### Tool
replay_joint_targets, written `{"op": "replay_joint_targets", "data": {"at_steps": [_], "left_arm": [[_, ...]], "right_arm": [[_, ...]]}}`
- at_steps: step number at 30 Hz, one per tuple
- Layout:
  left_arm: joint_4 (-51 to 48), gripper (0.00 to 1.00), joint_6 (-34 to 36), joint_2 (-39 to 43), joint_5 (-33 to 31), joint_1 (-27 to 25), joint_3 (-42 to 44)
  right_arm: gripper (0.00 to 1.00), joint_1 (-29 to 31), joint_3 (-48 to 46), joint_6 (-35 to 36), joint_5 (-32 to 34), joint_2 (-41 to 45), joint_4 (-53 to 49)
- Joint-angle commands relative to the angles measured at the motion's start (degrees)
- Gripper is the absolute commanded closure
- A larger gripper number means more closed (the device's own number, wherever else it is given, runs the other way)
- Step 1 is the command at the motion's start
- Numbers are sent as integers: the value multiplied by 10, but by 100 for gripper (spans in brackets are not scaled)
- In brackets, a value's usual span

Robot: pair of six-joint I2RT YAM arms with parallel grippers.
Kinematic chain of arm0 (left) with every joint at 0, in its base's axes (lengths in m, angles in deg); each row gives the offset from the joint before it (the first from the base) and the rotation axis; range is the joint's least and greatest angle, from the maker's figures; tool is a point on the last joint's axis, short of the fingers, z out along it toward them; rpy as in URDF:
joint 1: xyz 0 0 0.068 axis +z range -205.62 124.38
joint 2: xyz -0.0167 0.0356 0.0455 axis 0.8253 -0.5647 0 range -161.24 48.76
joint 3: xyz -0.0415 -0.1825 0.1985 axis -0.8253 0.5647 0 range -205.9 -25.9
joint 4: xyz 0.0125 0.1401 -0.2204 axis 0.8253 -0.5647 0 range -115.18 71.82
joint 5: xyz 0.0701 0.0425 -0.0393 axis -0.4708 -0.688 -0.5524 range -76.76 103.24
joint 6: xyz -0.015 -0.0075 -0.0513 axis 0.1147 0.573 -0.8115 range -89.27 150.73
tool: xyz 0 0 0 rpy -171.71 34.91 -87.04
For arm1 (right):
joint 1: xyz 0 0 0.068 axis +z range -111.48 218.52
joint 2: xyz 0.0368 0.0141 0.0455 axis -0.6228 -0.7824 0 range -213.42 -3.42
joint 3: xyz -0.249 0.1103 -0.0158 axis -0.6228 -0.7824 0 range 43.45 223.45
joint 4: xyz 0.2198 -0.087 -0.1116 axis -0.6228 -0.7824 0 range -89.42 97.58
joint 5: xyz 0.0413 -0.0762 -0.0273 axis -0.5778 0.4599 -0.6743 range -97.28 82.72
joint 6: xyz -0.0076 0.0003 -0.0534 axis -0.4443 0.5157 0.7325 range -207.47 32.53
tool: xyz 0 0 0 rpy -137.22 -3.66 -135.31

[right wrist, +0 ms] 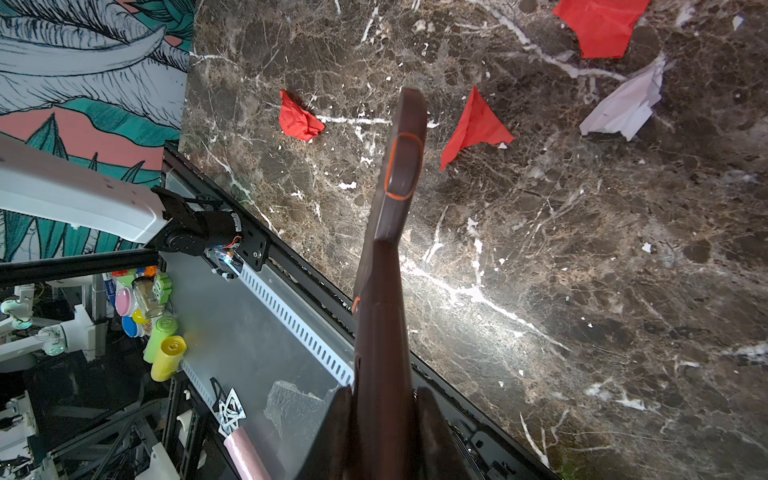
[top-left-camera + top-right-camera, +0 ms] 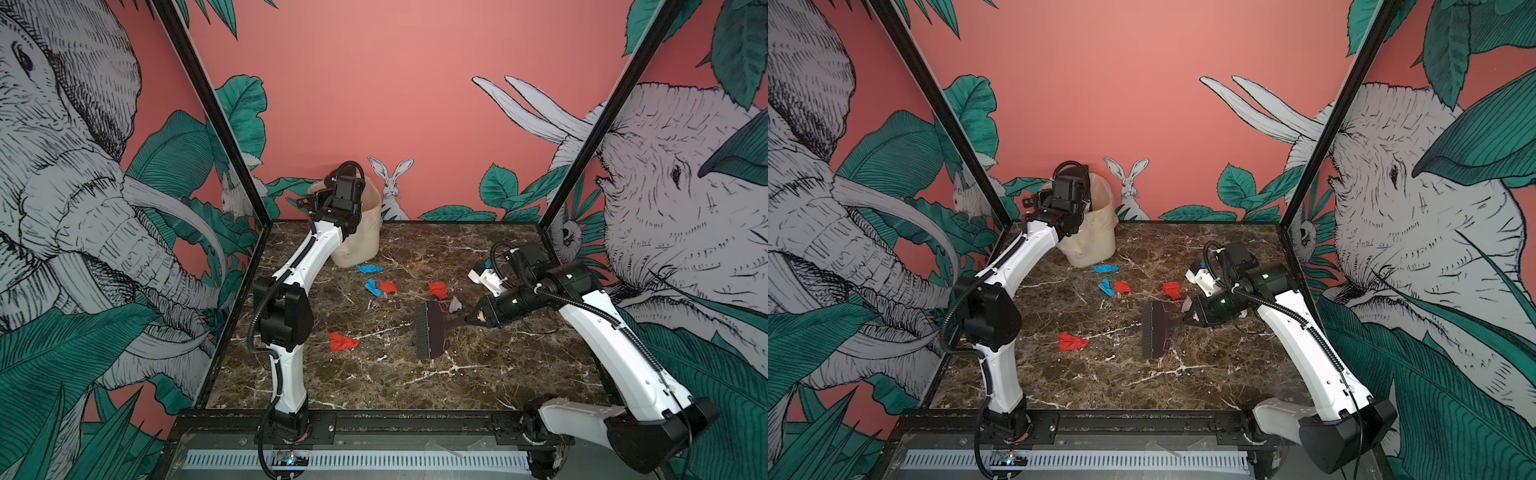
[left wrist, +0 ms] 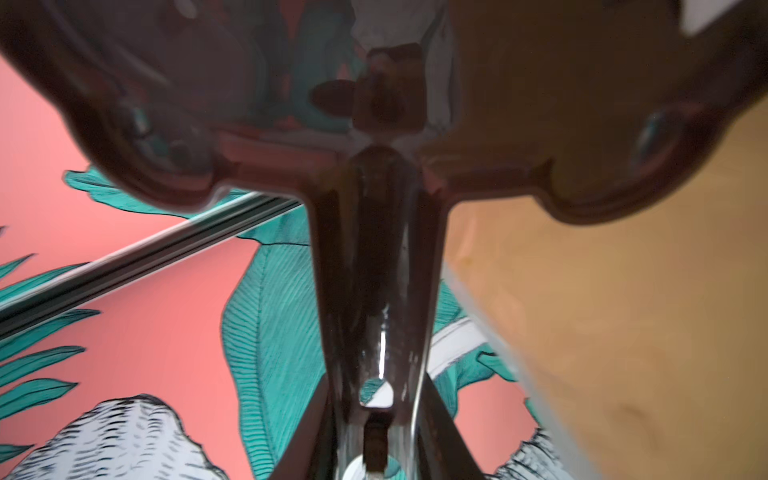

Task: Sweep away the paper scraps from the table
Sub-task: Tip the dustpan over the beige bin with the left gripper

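Observation:
Paper scraps lie on the table (image 2: 374, 386) in both top views: red ones (image 2: 341, 341) (image 2: 387, 286) (image 2: 437, 289), blue ones (image 2: 369, 269) (image 2: 372, 287) and a white one (image 2: 455, 304). My right gripper (image 2: 467, 320) (image 1: 382, 395) is shut on the handle of a dark brown brush (image 2: 430, 330) (image 1: 395, 249), whose head hangs above the table just in front of the white scrap (image 1: 623, 108). Raised beside the bin (image 2: 368, 237), my left gripper (image 2: 307, 201) (image 3: 376, 399) is shut on the handle of a glossy dark dustpan (image 3: 374, 270).
The cream plastic-lined bin (image 2: 1096, 241) stands at the back left of the table. Black frame posts (image 2: 216, 112) rise at the back corners. A black rail (image 2: 415, 419) runs along the front edge, where both arm bases stand.

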Motion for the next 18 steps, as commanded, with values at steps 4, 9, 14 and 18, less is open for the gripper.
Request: {"op": "replay_joint_targets", "data": {"at_steps": [4, 9, 14, 18], "left_arm": [[151, 100, 115, 83, -8, -3, 18], [145, 100, 116, 92, -12, -3, 28], [156, 100, 121, 102, -14, -4, 41], [153, 100, 111, 107, -21, -4, 36]], "right_arm": [[100, 4, 9, -4, -10, 12, 5], [100, 5, 6, -4, -7, 14, 5], [100, 5, 12, -2, 0, 20, -2], [100, 5, 12, -3, 4, 22, 1]]}}
